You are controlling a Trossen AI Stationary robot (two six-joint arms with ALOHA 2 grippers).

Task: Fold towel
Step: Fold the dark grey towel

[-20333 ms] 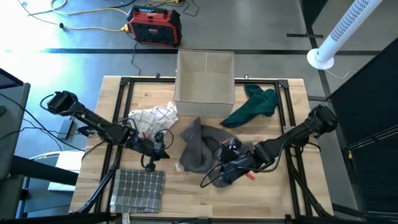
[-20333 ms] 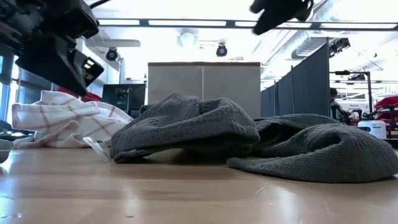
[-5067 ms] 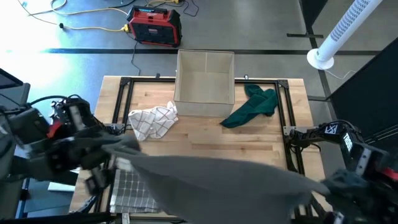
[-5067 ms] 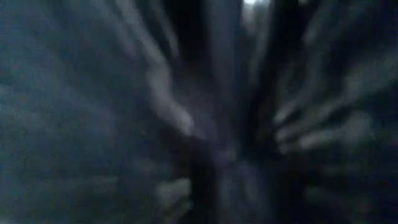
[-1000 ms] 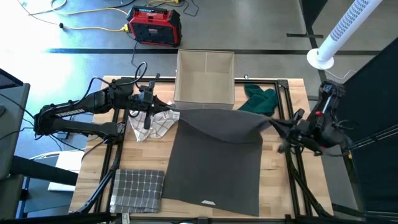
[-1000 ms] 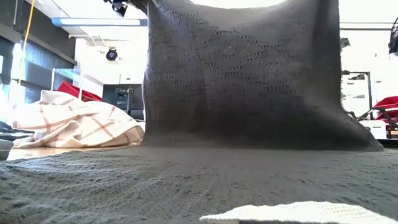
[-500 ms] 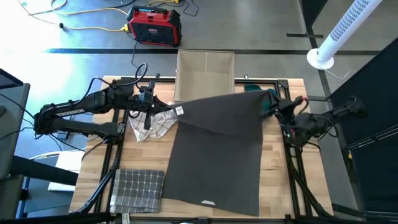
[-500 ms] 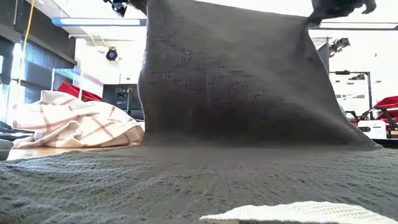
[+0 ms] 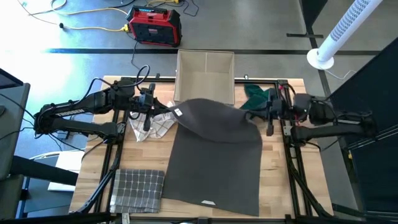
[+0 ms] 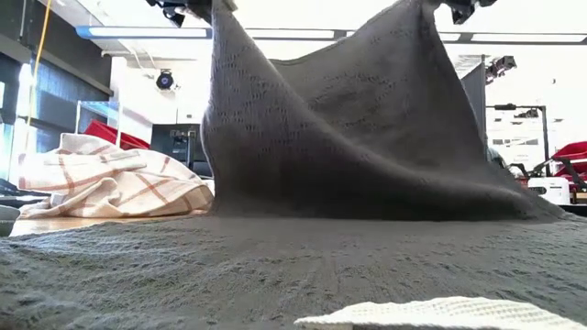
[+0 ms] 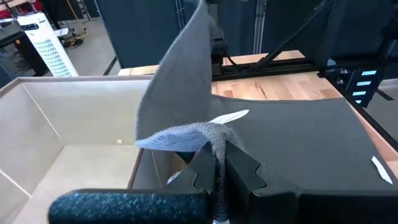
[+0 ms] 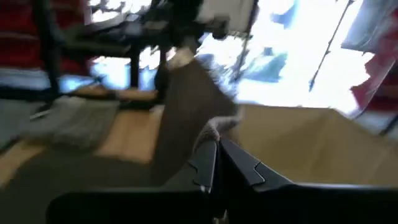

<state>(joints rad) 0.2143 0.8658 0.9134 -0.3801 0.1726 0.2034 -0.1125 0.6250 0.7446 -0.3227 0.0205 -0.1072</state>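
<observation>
Both grippers are pinched shut on the grey towel (image 9: 217,155), left gripper (image 9: 166,111), right gripper (image 9: 256,112); knitted, diamond-patterned cloth sags between them, white label (image 9: 178,112) beside the left.

Right claw (image 12: 216,163) pinching grey towel (image 12: 186,106)

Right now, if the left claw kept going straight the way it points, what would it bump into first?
Probably the grey towel itself: the left gripper, shut on a corner of the grey towel, points across the cloth toward the right gripper. Depth is unclear.
</observation>
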